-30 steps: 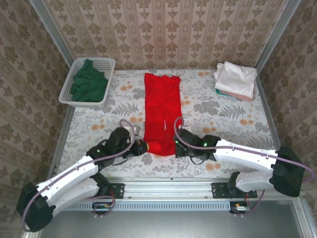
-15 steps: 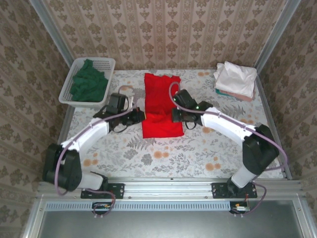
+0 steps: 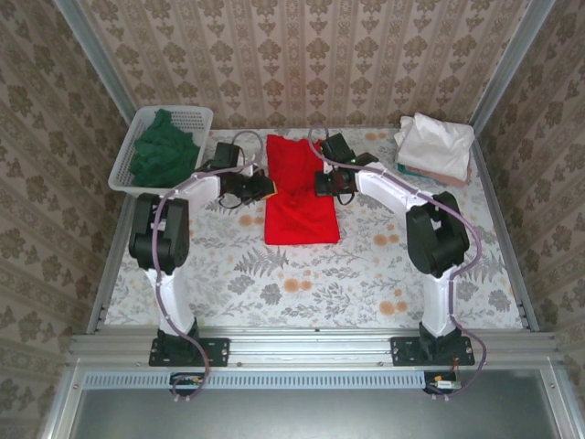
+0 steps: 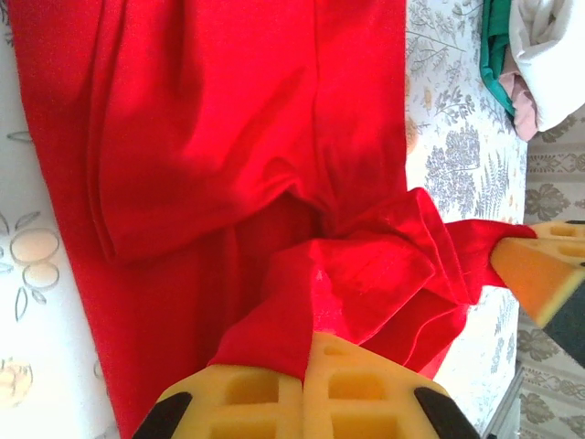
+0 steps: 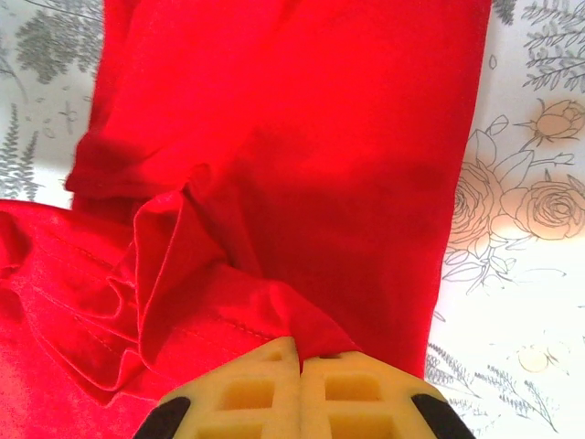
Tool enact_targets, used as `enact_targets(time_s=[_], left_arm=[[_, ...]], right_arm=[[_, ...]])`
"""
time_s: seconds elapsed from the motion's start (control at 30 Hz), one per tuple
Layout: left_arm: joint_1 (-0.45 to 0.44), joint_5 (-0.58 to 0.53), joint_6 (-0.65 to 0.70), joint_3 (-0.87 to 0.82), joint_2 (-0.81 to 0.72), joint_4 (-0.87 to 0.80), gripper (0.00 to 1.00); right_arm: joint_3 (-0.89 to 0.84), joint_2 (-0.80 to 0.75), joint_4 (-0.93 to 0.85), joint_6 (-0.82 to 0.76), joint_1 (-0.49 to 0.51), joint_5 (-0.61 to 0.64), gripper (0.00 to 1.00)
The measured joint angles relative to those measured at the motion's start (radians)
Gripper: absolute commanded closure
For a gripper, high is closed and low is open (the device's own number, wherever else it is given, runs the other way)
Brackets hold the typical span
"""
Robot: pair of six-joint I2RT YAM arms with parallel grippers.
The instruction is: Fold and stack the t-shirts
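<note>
A bright red t-shirt (image 3: 299, 194) lies on the floral table, its near end doubled back over the rest. My left gripper (image 3: 265, 186) is shut on the shirt's left hem corner; in the left wrist view the yellow pads (image 4: 274, 393) pinch red cloth (image 4: 274, 155). On the right hem corner my right gripper (image 3: 322, 181) is shut, its pads (image 5: 265, 393) clamping a fold of the shirt (image 5: 329, 165). A dark green t-shirt (image 3: 164, 155) is bunched in the basket. Folded white and pastel t-shirts (image 3: 434, 146) are stacked at the far right.
The white mesh basket (image 3: 175, 112) stands at the far left corner. Both arms reach far across the table (image 3: 384, 265). Patterned walls close off the back and sides. The folded stack (image 4: 539, 46) also appears at the upper right of the left wrist view.
Both grippers have carried the red shirt's near hem from the table's near edge toward the far end, folding the shirt over itself. It now looks about three quarters as long.
</note>
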Motion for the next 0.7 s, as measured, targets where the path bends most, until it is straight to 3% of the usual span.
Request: enact_targets(time_s=[0.07,0.13,0.17,0.2,0.27,0.37,0.4,0.5,0.53,0.57,0.7], left_arm=[[0.006,0.01,0.003,0.035,0.035,-0.007,0.99],[0.013,0.019,0.01,0.072,0.061,-0.026,0.8],[0.017,0.022,0.018,0.089,0.072,-0.032,0.61],[0.021,0.024,0.021,0.107,0.084,-0.038,0.5],[0.03,0.032,0.026,0.139,0.104,-0.05,0.44],[0.043,0.039,0.037,0.157,0.111,-0.059,0.39],[0.048,0.04,0.042,0.164,0.11,-0.062,0.37],[0.063,0.04,0.053,0.183,0.109,-0.075,0.29],[0.066,0.038,0.059,0.183,0.106,-0.076,0.2],[0.071,0.034,0.07,0.182,0.099,-0.081,0.01],[0.071,-0.019,0.103,0.108,0.009,-0.085,0.0]], right_arm=[[0.009,0.027,-0.001,-0.005,-0.014,-0.031,0.94],[0.009,0.043,-0.001,-0.008,-0.027,-0.059,0.84],[0.012,0.051,-0.002,-0.012,-0.032,-0.069,0.78],[0.022,0.063,-0.005,-0.017,-0.039,-0.08,0.78],[0.045,0.088,-0.006,-0.022,-0.051,-0.088,0.71],[0.051,0.095,-0.01,-0.031,-0.068,-0.09,0.49],[0.052,0.093,-0.009,-0.037,-0.072,-0.087,0.46],[0.051,0.082,-0.01,-0.052,-0.08,-0.058,0.43],[0.047,0.07,-0.006,-0.053,-0.081,-0.043,0.43],[0.028,0.047,0.004,-0.056,-0.08,-0.025,0.43],[-0.105,-0.093,0.084,-0.063,-0.055,-0.006,0.45]])
